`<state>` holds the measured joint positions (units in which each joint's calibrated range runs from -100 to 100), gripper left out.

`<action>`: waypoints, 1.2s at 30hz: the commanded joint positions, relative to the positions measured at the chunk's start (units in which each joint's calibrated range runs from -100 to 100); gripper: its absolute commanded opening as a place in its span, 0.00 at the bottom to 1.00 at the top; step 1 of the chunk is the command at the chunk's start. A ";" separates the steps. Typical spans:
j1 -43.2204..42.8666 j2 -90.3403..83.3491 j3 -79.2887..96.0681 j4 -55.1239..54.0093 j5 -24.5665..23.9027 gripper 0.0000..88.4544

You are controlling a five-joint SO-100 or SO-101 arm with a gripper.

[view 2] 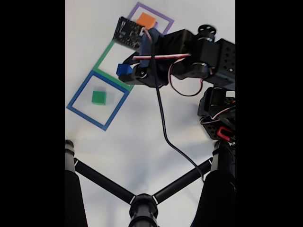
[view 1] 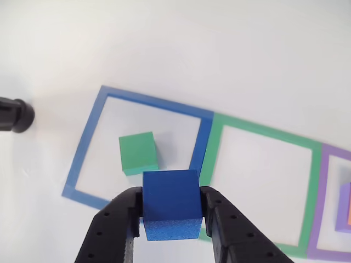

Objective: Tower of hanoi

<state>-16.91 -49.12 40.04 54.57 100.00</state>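
Observation:
In the other view my gripper (view 1: 171,204) is shut on the small blue block (view 1: 170,211), held above the near edge of the blue tape square. In the fixed view the same blue block (view 2: 124,70) hangs in the gripper (view 2: 128,72) over the green tape square. Inside the blue square, the green block (view 1: 138,153) (view 2: 98,97) lies flat on the table, just beyond and left of the held block. The orange block (view 2: 146,20) sits in the purple tape square. Only an edge of the purple block (view 1: 344,205) shows at the right border.
Three tape outlines lie in a row on the white table: blue (view 1: 82,148), green (view 1: 307,192), purple (view 1: 323,181). A black tripod (view 2: 142,201) spreads across the near side, and one leg tip (view 1: 16,115) reaches in from the left. A black cable (view 2: 163,127) trails from the arm.

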 commanded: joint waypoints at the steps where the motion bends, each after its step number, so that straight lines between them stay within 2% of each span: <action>1: -0.44 -1.44 12.07 -19.08 0.00 0.01; 6: -0.89 1.60 23.88 -36.56 0.00 0.01; 16: -3.87 7.93 34.70 -57.52 0.00 0.01; 23: -4.17 17.07 34.88 -67.40 0.00 0.01; 36: -4.33 26.28 32.51 -73.07 0.00 0.01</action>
<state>-20.60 -24.01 75.23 -15.63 99.41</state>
